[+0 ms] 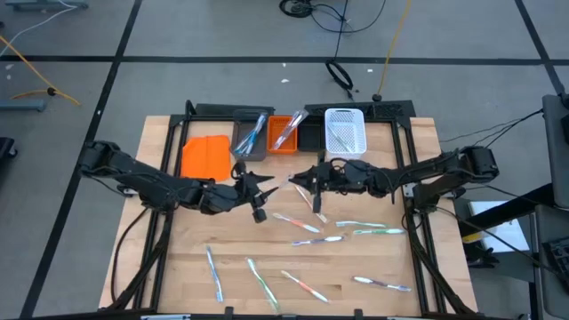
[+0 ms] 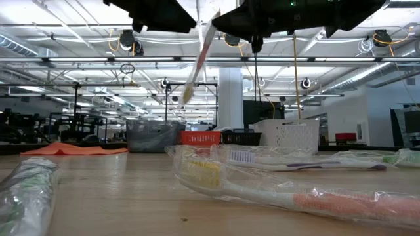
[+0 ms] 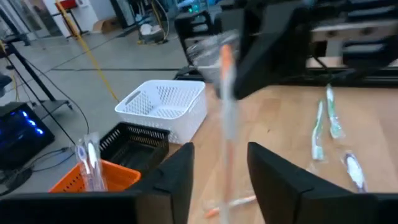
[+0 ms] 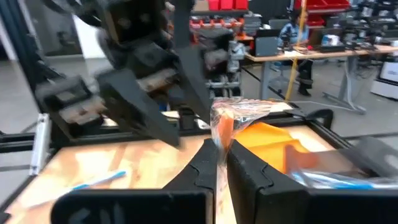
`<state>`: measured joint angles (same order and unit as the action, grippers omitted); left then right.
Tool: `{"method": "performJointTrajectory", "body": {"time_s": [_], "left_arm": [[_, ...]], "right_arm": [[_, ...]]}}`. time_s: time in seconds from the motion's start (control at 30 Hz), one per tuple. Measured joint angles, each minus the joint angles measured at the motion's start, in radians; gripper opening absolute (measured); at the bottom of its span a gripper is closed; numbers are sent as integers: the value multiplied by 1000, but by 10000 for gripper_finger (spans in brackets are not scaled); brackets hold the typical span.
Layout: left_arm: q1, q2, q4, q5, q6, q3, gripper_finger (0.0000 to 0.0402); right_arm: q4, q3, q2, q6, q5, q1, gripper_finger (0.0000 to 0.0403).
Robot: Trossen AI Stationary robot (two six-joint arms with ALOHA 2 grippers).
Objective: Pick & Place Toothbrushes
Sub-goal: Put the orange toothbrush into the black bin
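Observation:
A toothbrush (image 2: 197,56) in a clear wrapper, white with an orange part, hangs tilted above the table's middle. My right gripper (image 4: 221,163) is shut on it, reaching in level from the right. My left gripper (image 3: 221,180) faces it from the left and is open. Its two fingers stand on either side of the hanging toothbrush (image 3: 227,118), apart from it. Several more wrapped toothbrushes (image 1: 316,238) lie flat on the near half of the table. Others stand in the grey bin (image 1: 252,138) and the orange bin (image 1: 284,133) at the far edge. My right gripper pinches the wrapped toothbrush at its orange part (image 4: 221,129) between the two fingers, close under the crumpled upper end of the wrapper (image 4: 242,109). The fingers come in level from the table's right. The toothbrush hangs below them, tilted and clear of the table.
Along the far edge stand a grey, an orange, a black (image 1: 309,135) and a white mesh bin (image 1: 345,131), with a flat orange piece (image 1: 204,156) to their left. Loose toothbrushes (image 1: 369,229) lie scattered over the near half of the wooden table (image 1: 178,240).

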<state>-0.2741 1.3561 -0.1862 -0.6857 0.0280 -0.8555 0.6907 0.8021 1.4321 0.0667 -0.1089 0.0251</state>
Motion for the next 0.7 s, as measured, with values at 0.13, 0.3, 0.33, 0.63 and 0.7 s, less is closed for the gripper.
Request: {"method": "performJointTrajectory", "body": {"time_s": [0.13, 0.3, 0.33, 0.63, 0.7], "left_arm": [[-7, -41, 49, 0, 13, 0, 177], [-19, -49, 77, 1, 51, 0, 181], [-21, -48, 86, 2, 56, 0, 181], [-23, -48, 152, 3, 125, 0, 182], [-23, -48, 160, 3, 132, 0, 182]], "right_arm": [[-40, 0, -42, -1, -13, -41, 8], [-128, 0, -93, -27, -103, -107, 8], [-140, 0, -99, -27, -120, -125, 8], [-177, 0, -110, -1, -129, -295, 8], [-189, 0, -110, 4, -129, -327, 8]]}}
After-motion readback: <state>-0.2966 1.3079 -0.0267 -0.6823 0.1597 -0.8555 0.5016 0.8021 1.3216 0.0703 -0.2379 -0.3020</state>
